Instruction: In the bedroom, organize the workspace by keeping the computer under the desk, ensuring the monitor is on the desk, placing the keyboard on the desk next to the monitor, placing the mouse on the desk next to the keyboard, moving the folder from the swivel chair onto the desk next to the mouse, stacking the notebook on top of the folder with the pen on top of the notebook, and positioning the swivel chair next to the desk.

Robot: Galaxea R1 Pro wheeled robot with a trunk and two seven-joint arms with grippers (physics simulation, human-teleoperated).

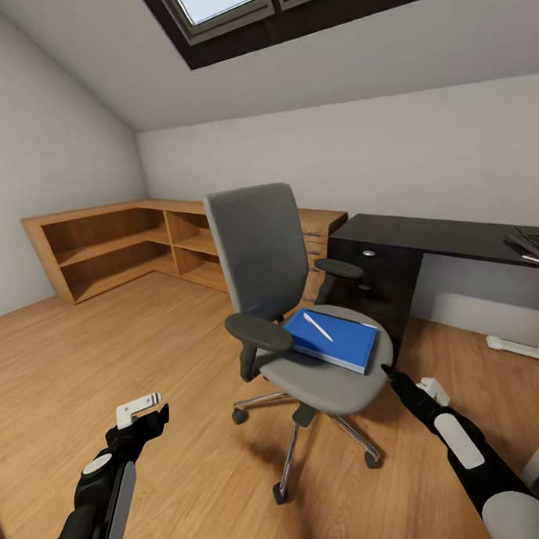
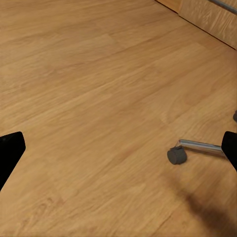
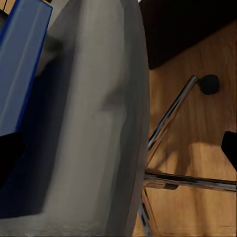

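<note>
The right gripper (image 1: 386, 369) reaches forward to the front edge of the grey padded seat of the swivel chair (image 1: 321, 369); its dark tip sits at the seat's rim, just below the corner of the blue folder (image 1: 335, 341). In the right wrist view the grey seat edge (image 3: 94, 123) runs between the two dark fingertips, with the blue folder (image 3: 22, 59) lying on its upper surface — the fingers look parted, one to each side of the seat's edge, but whether they press on it I cannot tell. Beyond the seat, that view shows chrome legs (image 3: 170, 118) of the chair's base and a black caster (image 3: 209, 84) on the wooden plank floor (image 3: 197, 158).

The left gripper (image 1: 142, 412) hangs low over the floor, well apart from the chair, holding nothing; in the left wrist view its dark fingertips (image 2: 11, 150) stand wide apart over bare planks, with one caster (image 2: 177, 155) on a chrome leg near.

A white pen (image 1: 317, 326) lies on top of the blue folder. Behind and to the right of the chair stands the black desk (image 1: 425, 235), with a dark keyboard (image 1: 535, 244) at its far right edge. A low wooden shelf unit (image 1: 119, 245) lines the corner walls.
</note>
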